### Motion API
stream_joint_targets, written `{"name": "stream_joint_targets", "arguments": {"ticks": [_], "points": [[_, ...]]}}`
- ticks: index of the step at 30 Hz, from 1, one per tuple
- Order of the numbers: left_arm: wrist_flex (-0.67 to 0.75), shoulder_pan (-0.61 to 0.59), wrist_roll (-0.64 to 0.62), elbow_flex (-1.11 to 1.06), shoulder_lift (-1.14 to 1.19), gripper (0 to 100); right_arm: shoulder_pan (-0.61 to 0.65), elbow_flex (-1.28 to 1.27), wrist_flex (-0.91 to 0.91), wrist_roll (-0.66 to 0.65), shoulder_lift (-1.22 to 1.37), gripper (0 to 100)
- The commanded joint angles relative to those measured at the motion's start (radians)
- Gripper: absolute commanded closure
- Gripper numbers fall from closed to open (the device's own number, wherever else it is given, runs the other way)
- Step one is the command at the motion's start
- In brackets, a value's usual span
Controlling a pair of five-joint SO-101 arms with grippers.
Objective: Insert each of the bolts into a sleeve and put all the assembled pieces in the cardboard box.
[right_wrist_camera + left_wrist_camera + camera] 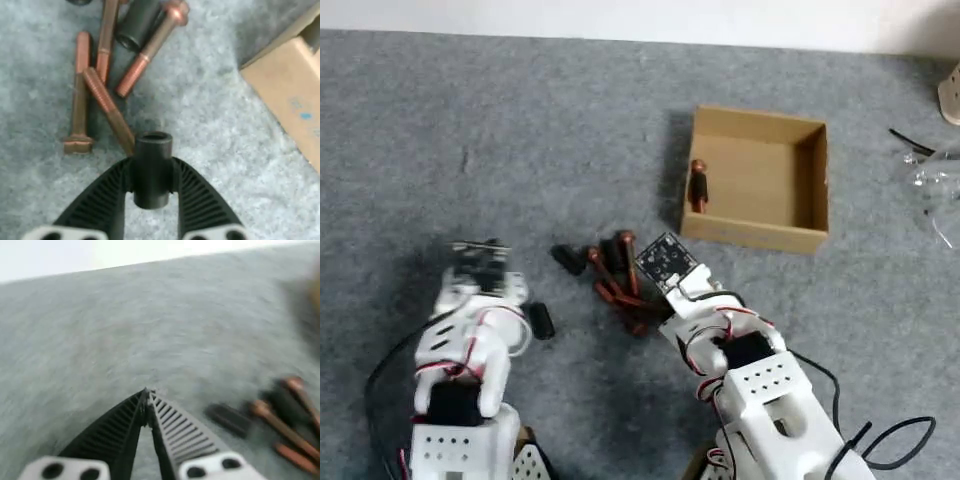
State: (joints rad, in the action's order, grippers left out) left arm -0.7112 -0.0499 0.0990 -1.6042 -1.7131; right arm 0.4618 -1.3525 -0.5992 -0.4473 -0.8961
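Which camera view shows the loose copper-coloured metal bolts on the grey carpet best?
The right wrist view. There the copper-coloured metal bolts lie close ahead, with heads and threads plain. In the high view they form a far-off pile, partly covered by the right arm. The left wrist view catches a few near its edge.

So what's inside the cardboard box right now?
One bolt in a dark sleeve lies by a side wall of the box. The near wall hides a strip of the floor behind it.
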Motion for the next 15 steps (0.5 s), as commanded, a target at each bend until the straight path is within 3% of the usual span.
{"name": "stream_joint_targets", "arguments": {"ticks": [1, 5, 11, 15], "points": [[0.005, 0.102, 0.078, 0.145, 0.271, 99, -0.022, 0.007, 0.031, 0.012, -0.025, 99.5], [0.078, 0.111, 0.098, 0.240, 0.553, 99, -0.124, 0.007, 0.124, 0.087, -0.027, 99.5], [0.075, 0.231, 0.322, 0.496, 0.987, 99, -0.259, 0.004, 0.231, 0.150, -0.025, 99.5], [-0.035, 0.294, 0.480, 0.716, 1.219, 99, -0.340, -0.008, 0.314, 0.219, -0.016, 99.5]]}}
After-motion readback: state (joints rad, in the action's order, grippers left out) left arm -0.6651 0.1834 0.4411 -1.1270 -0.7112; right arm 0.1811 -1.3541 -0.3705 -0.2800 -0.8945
